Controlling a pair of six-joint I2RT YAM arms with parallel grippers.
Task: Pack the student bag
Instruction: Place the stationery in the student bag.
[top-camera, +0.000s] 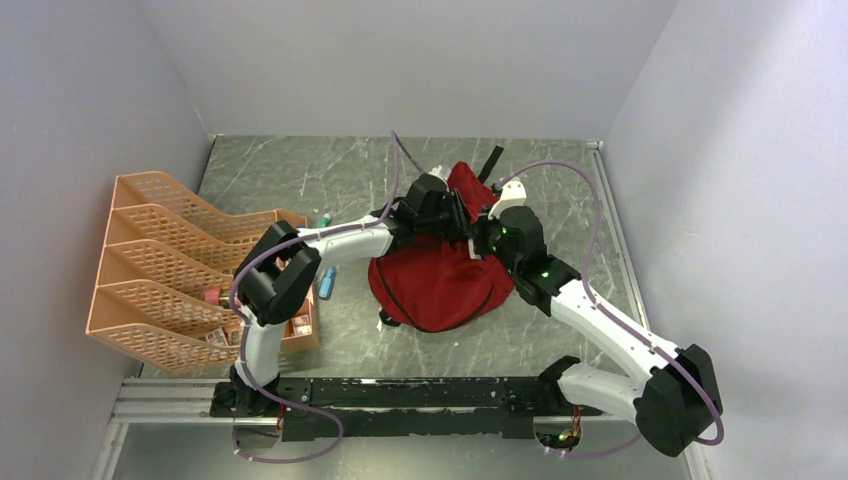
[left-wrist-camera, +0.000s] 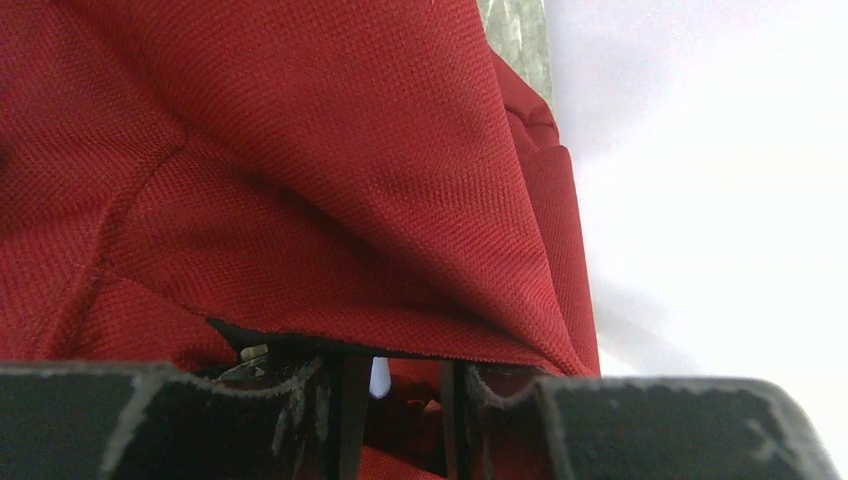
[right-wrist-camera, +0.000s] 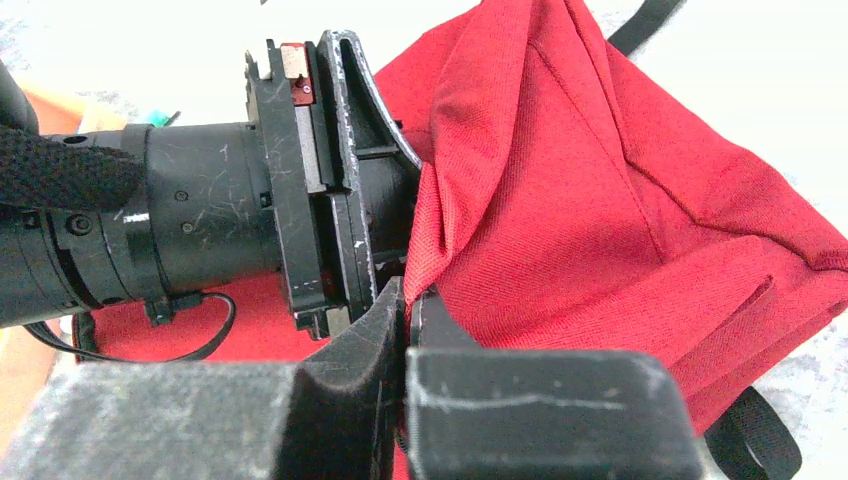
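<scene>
The student bag (top-camera: 430, 285), red fabric with black straps, lies in the middle of the table, its far part lifted. My right gripper (right-wrist-camera: 408, 300) is shut on a fold of the bag's red fabric (right-wrist-camera: 600, 200) and holds it up. My left gripper (left-wrist-camera: 398, 375) pokes in under the bag's black-edged rim (left-wrist-camera: 300, 150), its jaws a little apart with nothing clearly pinched between them. A small white spot shows in the gap. From above, both grippers meet over the bag's far side, the left (top-camera: 455, 210) beside the right (top-camera: 478, 240). The bag's inside is hidden.
An orange mesh organiser (top-camera: 165, 265) stands at the left with small items in its front slots. A blue pen-like thing (top-camera: 327, 282) and a small teal item (top-camera: 323, 218) lie between it and the bag. A black strap (top-camera: 492, 162) trails behind the bag.
</scene>
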